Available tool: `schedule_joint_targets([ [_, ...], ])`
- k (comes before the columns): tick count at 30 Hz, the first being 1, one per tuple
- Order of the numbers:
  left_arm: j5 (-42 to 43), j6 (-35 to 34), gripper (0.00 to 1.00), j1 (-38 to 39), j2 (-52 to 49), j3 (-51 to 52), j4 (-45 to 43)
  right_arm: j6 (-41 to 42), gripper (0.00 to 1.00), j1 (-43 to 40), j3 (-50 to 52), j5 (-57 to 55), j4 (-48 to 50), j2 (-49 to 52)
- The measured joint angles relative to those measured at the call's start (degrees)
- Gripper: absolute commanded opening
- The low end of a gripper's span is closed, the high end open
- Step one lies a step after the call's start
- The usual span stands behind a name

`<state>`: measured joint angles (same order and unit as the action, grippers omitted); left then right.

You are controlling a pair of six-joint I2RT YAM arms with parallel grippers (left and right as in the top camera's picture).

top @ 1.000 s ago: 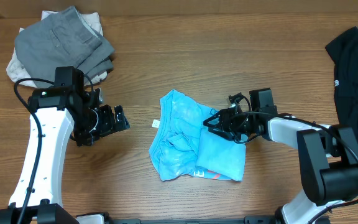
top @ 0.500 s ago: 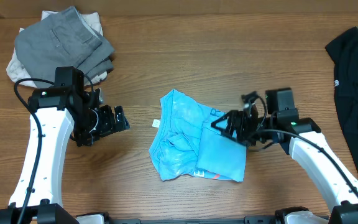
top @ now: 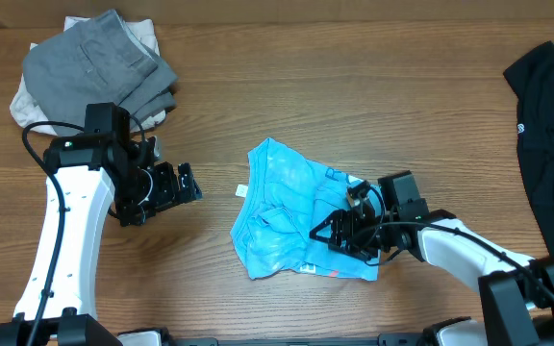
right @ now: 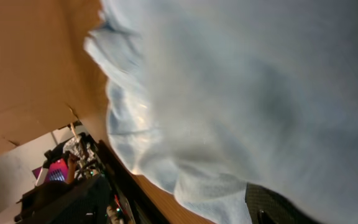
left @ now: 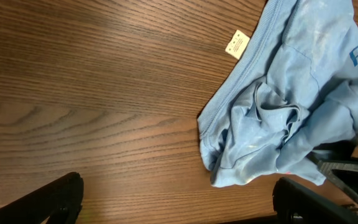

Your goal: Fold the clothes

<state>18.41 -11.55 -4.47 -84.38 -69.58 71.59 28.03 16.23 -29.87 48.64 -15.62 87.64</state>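
Observation:
The light blue T-shirt [top: 287, 207] lies crumpled at the table's middle, with a white tag [left: 236, 43] at its left edge. It also shows in the left wrist view [left: 278, 106] and fills the right wrist view [right: 229, 93]. My right gripper [top: 339, 234] is low over the shirt's lower right part, fingers apart with cloth between them [right: 173, 205]. My left gripper [top: 166, 187] is open and empty above bare wood, left of the shirt [left: 179, 211].
A grey garment [top: 94, 60] lies folded on an off-white one [top: 22, 104] at the back left. A black garment [top: 551, 125] lies along the right edge. The wooden table [top: 354, 86] shows between them.
My right gripper swung out from the shirt's upper right edge, then came down and left onto its lower right part. The left arm has not moved.

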Motion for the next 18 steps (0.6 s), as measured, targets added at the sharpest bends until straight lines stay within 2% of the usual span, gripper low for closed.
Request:
schedule_joint_targets([
  [7,0.0,1.2,1.0,0.0,0.0,0.0,0.0,1.6,0.7,0.0,0.0,-0.4,-1.6,-0.7],
  [11,0.6,2.4,1.0,0.0,0.0,0.0,-0.6,2.3,0.82,0.0,-3.3,-2.7,-10.2,-6.7],
  [13,1.6,3.2,1.0,0.0,0.0,0.0,-1.4,2.5,1.0,0.0,-7.1,-4.1,-15.5,-10.1],
  [18,6.0,5.4,1.0,0.0,0.0,0.0,-2.9,2.4,1.0,0.0,-18.5,-8.0,-21.8,-18.6],
])
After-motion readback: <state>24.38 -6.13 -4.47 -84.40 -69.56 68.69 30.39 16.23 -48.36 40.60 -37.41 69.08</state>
